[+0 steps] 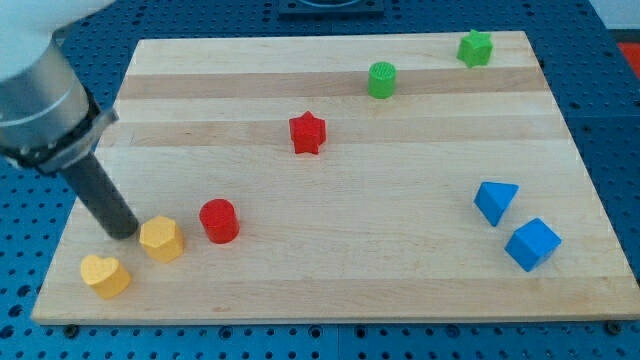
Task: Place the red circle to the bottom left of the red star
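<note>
Tip (pixel 126 232): no hand is fitted, nothing is being grasped; it is being held just left of the yellow hexagon (pixel 161 239).
Red circle (pixel 218 220): is lying just right of the hexagon, already below-left of the red star (pixel 308 133), well apart.
Risk: the hexagon is likely being shoved into the circle, or the yellow heart (pixel 105 276) is being knocked.

The tabletop (pixel 400 220) is pale wood, made of long planks with a fine grain and a smooth, matt finish; lighter and darker strips alternate across it. Around it lies a blue metal-looking base (pixel 20 330) dotted with small holes.

The blocks look like moulded plastic with a soft, slightly satin surface: the red circle (pixel 218 220), the red star (pixel 308 133) at its 1 o'clock, the yellow hexagon (pixel 161 239), the yellow heart (pixel 105 276), the green circle (pixel 382 79), the green star (pixel 475 48), the blue triangle (pixel 495 201) and the blue cube (pixel 532 244).

The rod above my tip (pixel 124 233) is dark, matt and smooth, set in a grey collar (pixel 45 105) with a dull metallic sheen.
</note>
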